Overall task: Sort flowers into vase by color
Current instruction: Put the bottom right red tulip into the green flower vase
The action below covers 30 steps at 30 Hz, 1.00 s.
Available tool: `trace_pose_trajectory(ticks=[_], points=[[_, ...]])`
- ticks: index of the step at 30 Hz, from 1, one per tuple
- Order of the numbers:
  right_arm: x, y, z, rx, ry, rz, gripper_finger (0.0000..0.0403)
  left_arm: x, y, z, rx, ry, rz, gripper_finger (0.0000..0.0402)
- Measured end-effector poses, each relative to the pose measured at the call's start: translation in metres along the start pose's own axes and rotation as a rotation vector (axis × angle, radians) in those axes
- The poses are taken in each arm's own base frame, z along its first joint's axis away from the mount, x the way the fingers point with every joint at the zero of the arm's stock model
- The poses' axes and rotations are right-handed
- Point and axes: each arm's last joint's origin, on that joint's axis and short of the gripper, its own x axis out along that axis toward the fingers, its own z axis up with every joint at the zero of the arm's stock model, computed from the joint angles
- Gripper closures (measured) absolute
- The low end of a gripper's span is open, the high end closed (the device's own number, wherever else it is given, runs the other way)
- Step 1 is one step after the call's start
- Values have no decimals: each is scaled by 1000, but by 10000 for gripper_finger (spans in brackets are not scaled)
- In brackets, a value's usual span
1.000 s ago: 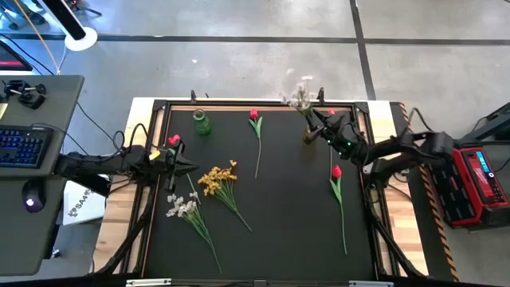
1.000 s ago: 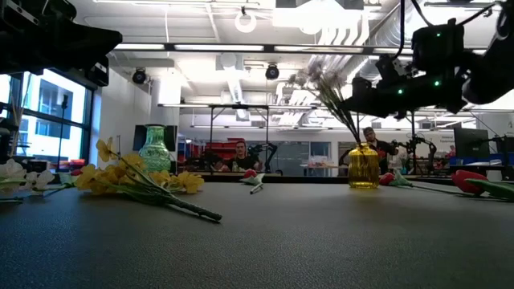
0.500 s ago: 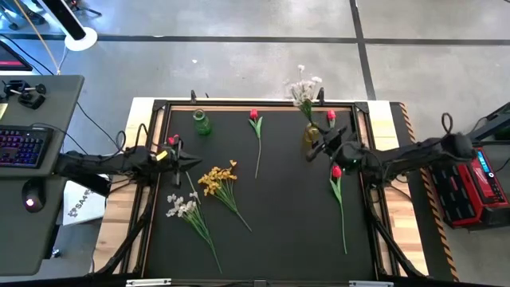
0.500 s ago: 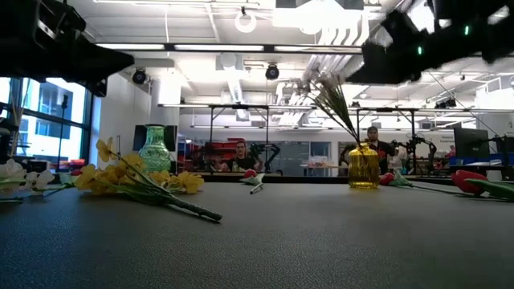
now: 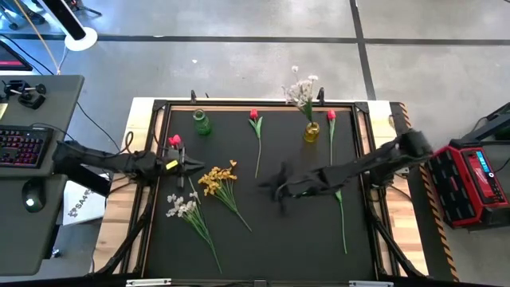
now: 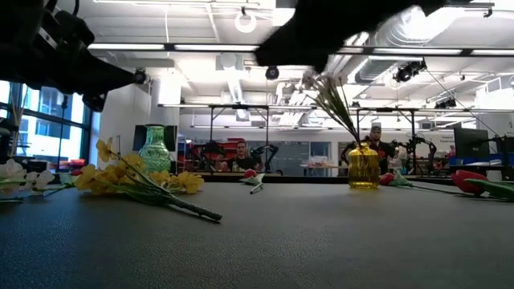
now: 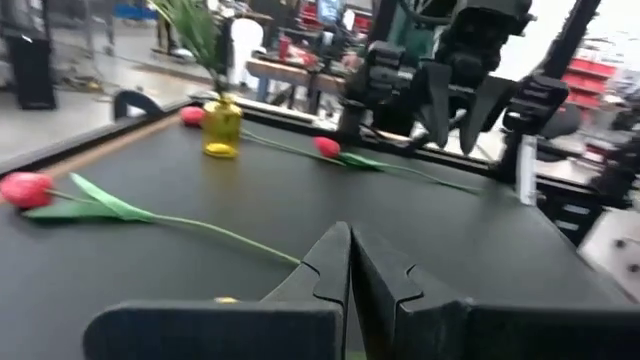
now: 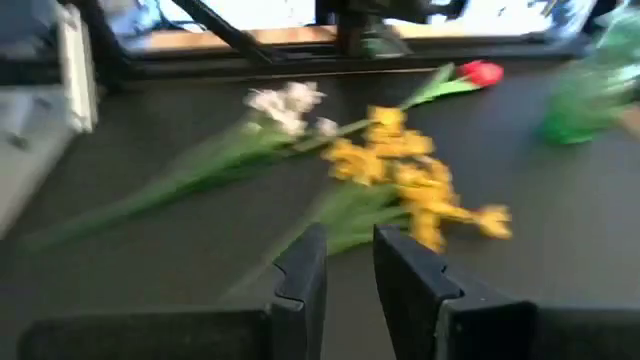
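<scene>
A yellow vase point(image 5: 311, 132) near the far right corner holds a white spray point(image 5: 301, 91) by its stem. A green vase point(image 5: 202, 123) stands far left. On the mat lie a yellow spray point(image 5: 218, 180), a white spray point(image 5: 182, 207) and single red tulips point(image 5: 255, 116) point(image 5: 331, 116) point(image 5: 174, 141). My right gripper point(image 5: 271, 190) hovers open over the table's middle, its fingers point(image 8: 300, 262) pointing at the yellow spray point(image 8: 415, 180). My left gripper point(image 5: 194, 167) is shut and empty, just left of the yellow spray.
Another tulip's stem point(image 5: 343, 223) lies on the right of the mat, its head under my right arm. The mat is bare toward the near edge point(image 5: 287, 255). A raised black frame point(image 5: 151, 127) rims the mat. People show in the room behind the table in the low view.
My right gripper has left the yellow vase and swept fast toward the table's middle and somewhat toward the near edge. The white spray stays in the vase. My left gripper has edged right toward the yellow spray.
</scene>
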Motion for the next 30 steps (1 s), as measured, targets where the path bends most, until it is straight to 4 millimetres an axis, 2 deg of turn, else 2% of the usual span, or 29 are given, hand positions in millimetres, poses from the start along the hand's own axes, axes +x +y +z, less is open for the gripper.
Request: trace_pose_trajectory(ticks=[4, 8, 13, 17, 20, 23, 30], points=[[42, 18, 8, 18, 142, -37, 299, -3, -11, -2, -39, 21, -62, 401], [80, 41, 11, 51, 294, -70, 240, -8, -24, -1, -49, 31, -137, 401], [120, 58, 11, 123, 402, -135, 161, -14, -36, -3, -27, 40, -137, 401], [144, 66, 7, 141, 456, -170, 135, -17, -41, -7, -6, 56, -139, 401], [152, 68, 6, 139, 499, -192, 135, -19, -44, -9, 7, 63, -131, 401], [150, 66, 7, 111, 524, -244, 143, -20, -45, -10, 18, 62, -109, 401], [124, 67, 23, 15, 515, -395, 165, -20, -45, -10, 15, 56, -104, 401]])
